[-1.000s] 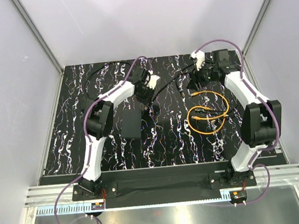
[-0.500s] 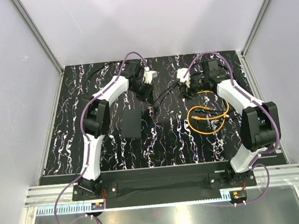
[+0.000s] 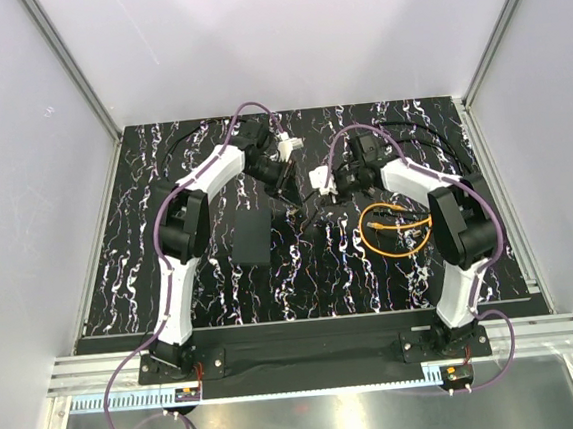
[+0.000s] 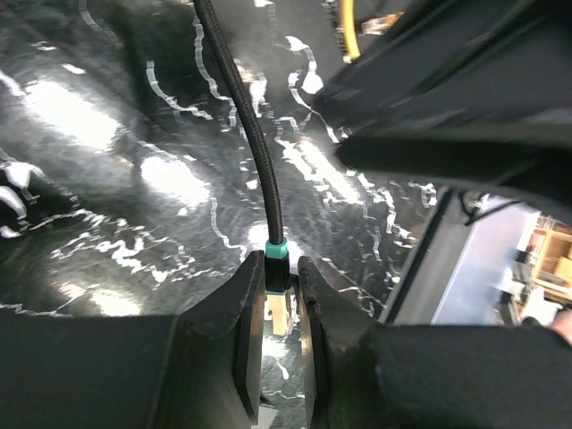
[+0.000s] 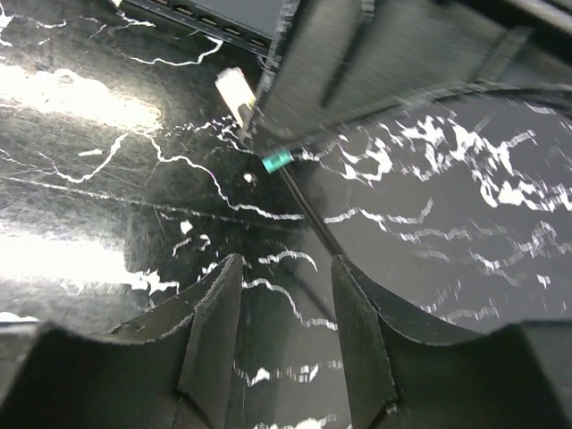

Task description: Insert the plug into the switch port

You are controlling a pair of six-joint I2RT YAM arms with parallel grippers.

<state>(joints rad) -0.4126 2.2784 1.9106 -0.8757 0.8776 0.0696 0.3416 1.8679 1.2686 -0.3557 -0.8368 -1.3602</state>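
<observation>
Well, the black, white-veined tabletop [image 3: 121, 269] fills the floor of a pale-walled booth. Bare marbling shows widest along its near edge and left side, while both arms lean in to meet just past the middle. The flat black switch box [image 3: 251, 236] lies left of centre, its port too small to see, well apart from the orange cable [image 3: 400, 227] coiled on the right, whose plug [image 3: 370, 225] rests inside the loop. The left gripper [image 4: 275, 295] pinches the teal-collared connector [image 4: 277, 261] of a black braided cable [image 4: 241, 116], and the right gripper [image 5: 286, 331] hovers with jaws apart, gripping nothing.
</observation>
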